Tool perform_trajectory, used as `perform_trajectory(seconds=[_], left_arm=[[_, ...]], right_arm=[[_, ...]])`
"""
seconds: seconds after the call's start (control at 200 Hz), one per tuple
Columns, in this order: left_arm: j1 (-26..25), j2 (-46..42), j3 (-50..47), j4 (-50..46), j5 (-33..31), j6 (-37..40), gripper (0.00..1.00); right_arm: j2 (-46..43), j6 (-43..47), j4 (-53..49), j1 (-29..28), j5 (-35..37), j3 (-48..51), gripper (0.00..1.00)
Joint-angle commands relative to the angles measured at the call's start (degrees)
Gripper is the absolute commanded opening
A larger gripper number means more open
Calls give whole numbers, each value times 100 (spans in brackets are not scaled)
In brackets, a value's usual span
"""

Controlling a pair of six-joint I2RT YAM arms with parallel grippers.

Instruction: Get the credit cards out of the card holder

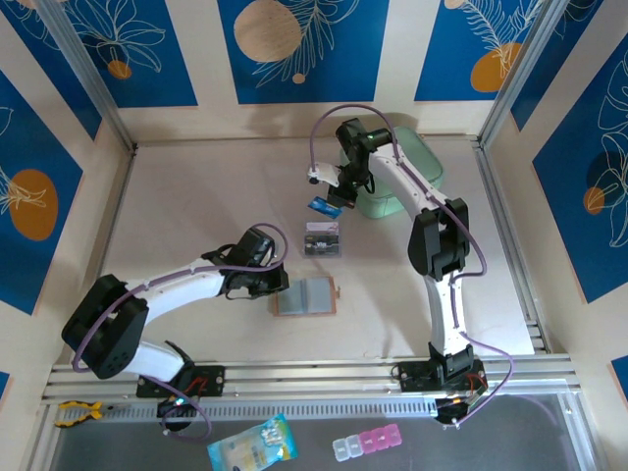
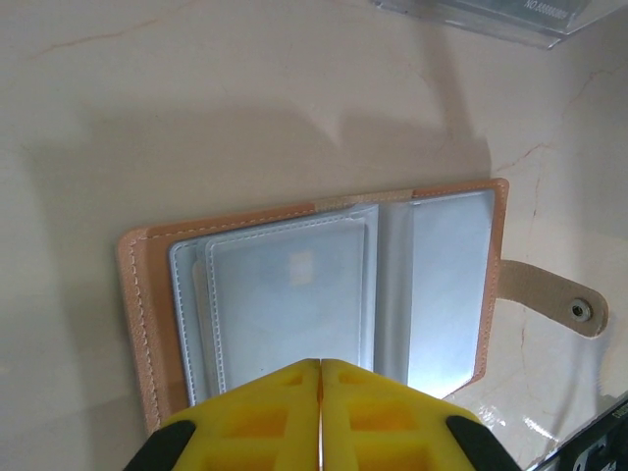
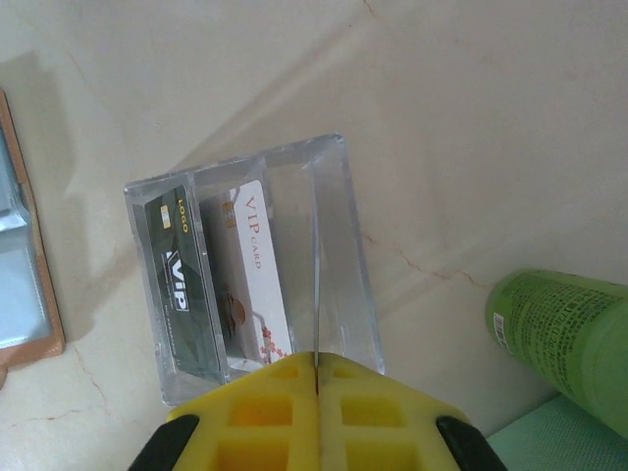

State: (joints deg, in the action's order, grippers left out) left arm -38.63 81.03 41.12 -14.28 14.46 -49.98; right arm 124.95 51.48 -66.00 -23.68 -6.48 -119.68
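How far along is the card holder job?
Done: a dark card and a white card in the clear box. In hand: a blue card, gripped by the right gripper above it. Remaining: release it; the open card holder by the left gripper looks empty, unsure.

credit cards (image 3: 182,285): three were counted, two in the clear tray (image 3: 343,255) and one edge-on at bottom centre | card holder (image 1: 306,297): one was counted | clear tray: one | mint-green pouch (image 1: 420,149): one, seen upper right | green bottle (image 3: 564,329): one, right edge | light-blue packet (image 1: 252,444): one | pill box (image 1: 366,444): one, bottom edge
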Motion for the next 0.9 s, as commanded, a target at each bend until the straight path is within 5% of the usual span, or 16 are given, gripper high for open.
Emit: perform_trajectory(seconds=[0.0,0.22,0.39,0.895], left_arm=[[40,-110,-78,-154,-91,-81,9],[65,-131,-96,-221,-109,-74,9],[76,-155,-104,-249,-114,-74,9],[81,-362,-209,-280,-162,-82,9]], right_arm=[[168,254,-320,37,-206,-155,2],[362,362,-301,56,-257,-135,6],[274,134,71,76,-65,-36,24],[23,-710,1542,-38,408,494,27]])
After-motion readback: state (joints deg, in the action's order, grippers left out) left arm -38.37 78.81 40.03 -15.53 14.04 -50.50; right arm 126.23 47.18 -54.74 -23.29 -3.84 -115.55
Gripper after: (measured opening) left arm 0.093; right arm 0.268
